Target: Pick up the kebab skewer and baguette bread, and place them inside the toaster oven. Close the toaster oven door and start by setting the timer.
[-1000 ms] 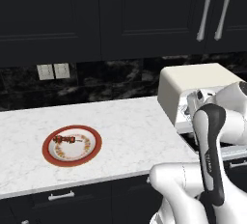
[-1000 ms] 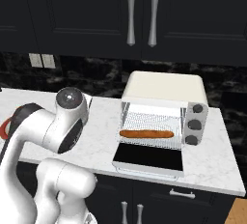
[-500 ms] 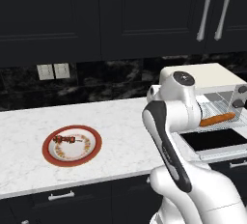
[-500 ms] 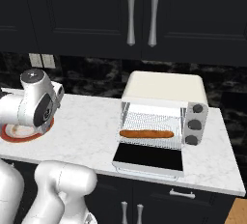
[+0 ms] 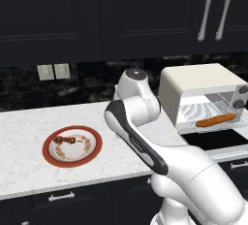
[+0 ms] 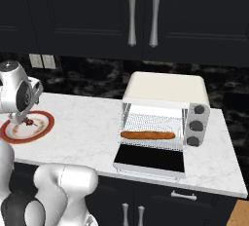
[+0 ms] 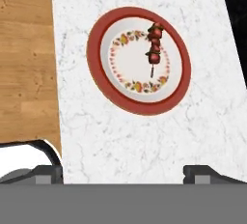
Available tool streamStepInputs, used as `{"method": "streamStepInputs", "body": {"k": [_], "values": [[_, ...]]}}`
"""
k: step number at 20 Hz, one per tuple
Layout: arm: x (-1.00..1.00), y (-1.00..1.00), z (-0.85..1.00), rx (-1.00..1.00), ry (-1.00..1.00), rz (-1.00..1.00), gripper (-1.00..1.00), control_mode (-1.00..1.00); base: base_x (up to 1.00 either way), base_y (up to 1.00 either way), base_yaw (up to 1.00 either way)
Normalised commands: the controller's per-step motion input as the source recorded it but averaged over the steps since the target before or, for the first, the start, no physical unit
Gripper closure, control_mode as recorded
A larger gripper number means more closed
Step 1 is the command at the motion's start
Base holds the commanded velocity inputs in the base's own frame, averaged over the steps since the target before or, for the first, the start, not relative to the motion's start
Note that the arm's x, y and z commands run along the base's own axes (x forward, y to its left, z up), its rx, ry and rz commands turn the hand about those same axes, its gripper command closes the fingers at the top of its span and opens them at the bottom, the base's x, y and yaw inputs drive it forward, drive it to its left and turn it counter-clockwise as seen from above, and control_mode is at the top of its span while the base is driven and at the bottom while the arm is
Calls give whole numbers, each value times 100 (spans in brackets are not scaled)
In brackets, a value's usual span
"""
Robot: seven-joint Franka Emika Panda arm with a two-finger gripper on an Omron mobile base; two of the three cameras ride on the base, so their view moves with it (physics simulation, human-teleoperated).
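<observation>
1. Gripper: jaws wide apart, holding nothing, poised above the counter short of the plate.
2. Kebab skewer: lies on the plate, toward 1 side of its well.
3. Handling, judged: light, stiff, thin stick; chunks could slip. Grasp across the meat at mid-length.
4. Baguette bread: lies on the rack of the toaster oven; toaster oven door open.
</observation>
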Motion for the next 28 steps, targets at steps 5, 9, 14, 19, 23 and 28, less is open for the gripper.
{"method": "streamStepInputs", "body": {"k": [5,9,14,19,23,28], "values": [[11,100,-26,0,0,-17,-100,-100,0,0,0],[16,100,-39,-1,-1,-36,-100,-100,0,0,0],[45,45,-53,-3,-3,-26,-100,-100,0,0,0],[54,37,-47,0,1,-17,-100,-100,0,0,0],[52,27,-63,-1,4,-7,-100,-100,0,0,0],[30,3,-26,0,5,0,-100,-100,0,0,0]]}}
